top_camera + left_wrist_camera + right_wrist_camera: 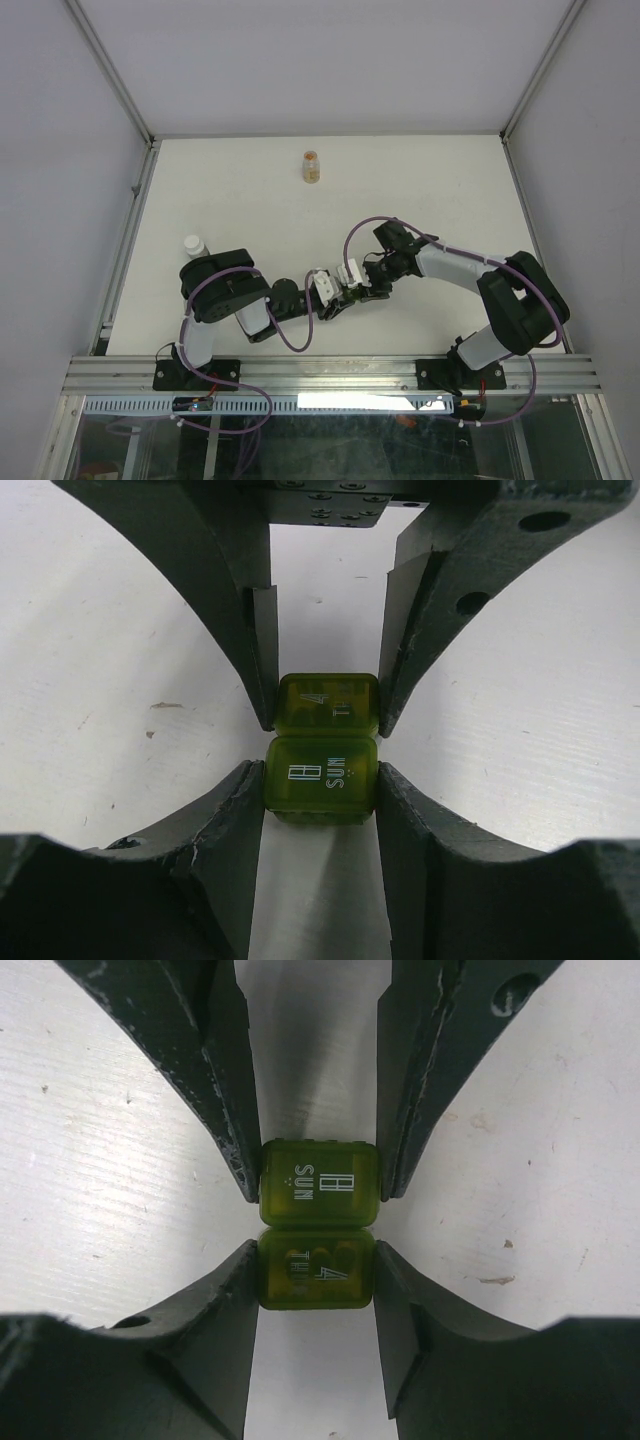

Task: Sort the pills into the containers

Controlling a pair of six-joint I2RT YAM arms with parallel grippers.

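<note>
Two small olive-green container boxes sit joined end to end above the table. My left gripper [320,798] is shut on the box marked SUN [322,780]. My right gripper [315,1282] is shut on the box marked THU [316,1265], which shows dark round shapes inside. Each wrist view shows the other gripper's fingers [405,630] [225,1100] clamping the far box [328,706] [320,1184]. In the top view the two grippers [338,290] [368,280] meet nose to nose at the table's near middle. The clear bottle of orange pills [312,166] lies far back, apart from both.
A white-capped greyish vial [193,245] stands at the left, just behind the left arm's elbow. The white table [440,180] is bounded by metal frame rails at its sides and near edge.
</note>
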